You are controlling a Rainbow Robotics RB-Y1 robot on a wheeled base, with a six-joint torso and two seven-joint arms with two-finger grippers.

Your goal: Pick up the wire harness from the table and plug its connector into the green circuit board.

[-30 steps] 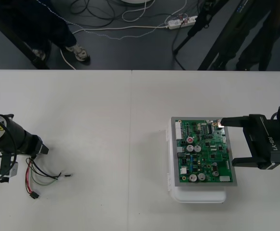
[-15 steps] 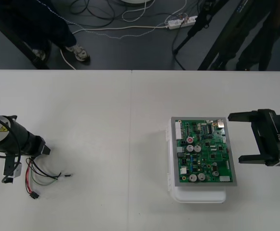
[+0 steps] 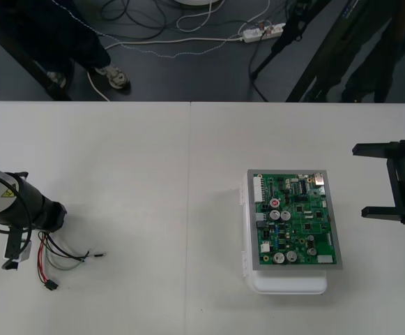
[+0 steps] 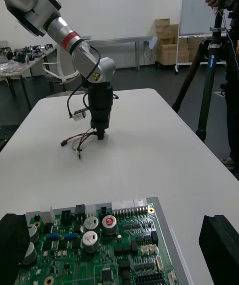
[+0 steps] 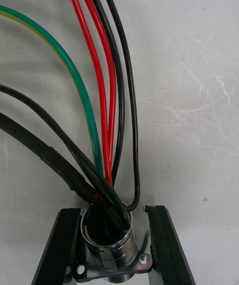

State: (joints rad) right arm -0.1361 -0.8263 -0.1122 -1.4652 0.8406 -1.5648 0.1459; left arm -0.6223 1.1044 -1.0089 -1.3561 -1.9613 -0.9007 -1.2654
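Table is light and plain. Green board sits on a white base on the right half of the table, nothing plugged into it that can be made out.

Right gripper is at the right edge of the table, just off the board's right side and apart from it. Its fingers are spread wide with nothing between them.

Left gripper is at the far left of the table, pointing down at the harness, well apart from the board. Its fingers are closed in on the round metal socket, one on each side, against the flange.

The wires, red, black and green, fan out from the socket and trail over the table beside the gripper. The small black plug lies on the table at the wires' free end, toward the near edge. Can't tell whether the socket is off the table.
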